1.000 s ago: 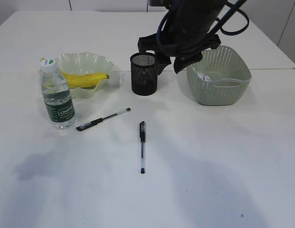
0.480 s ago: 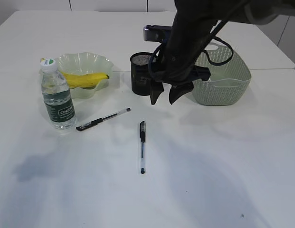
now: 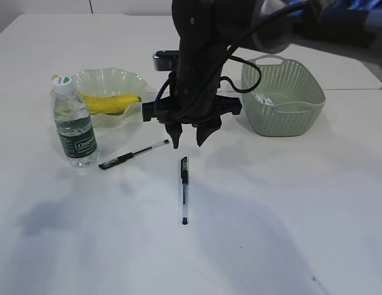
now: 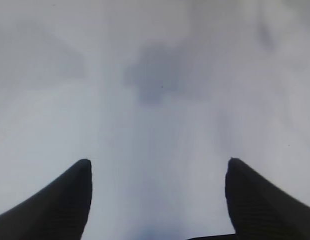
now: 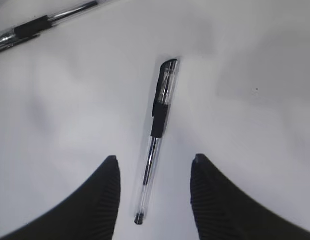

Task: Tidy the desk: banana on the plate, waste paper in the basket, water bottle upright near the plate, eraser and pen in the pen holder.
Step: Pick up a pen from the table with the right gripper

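arm (image 3: 200,55): black, looped cables | hand (image 3: 187,136): black tapered fingers, possibly ribbed

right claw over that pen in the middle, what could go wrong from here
The right claw hangs open above the near pen, which shows between its jaws in the wrist view. The pen is thin, lies flat on the desk and sits at a slight slant to the jaws, so it may roll or slip out as they close. A second pen lies close by and could get nudged.

light: bright, even | shadows: soft grey smudges on desk (image 3: 314,203) | left wrist view: blurred
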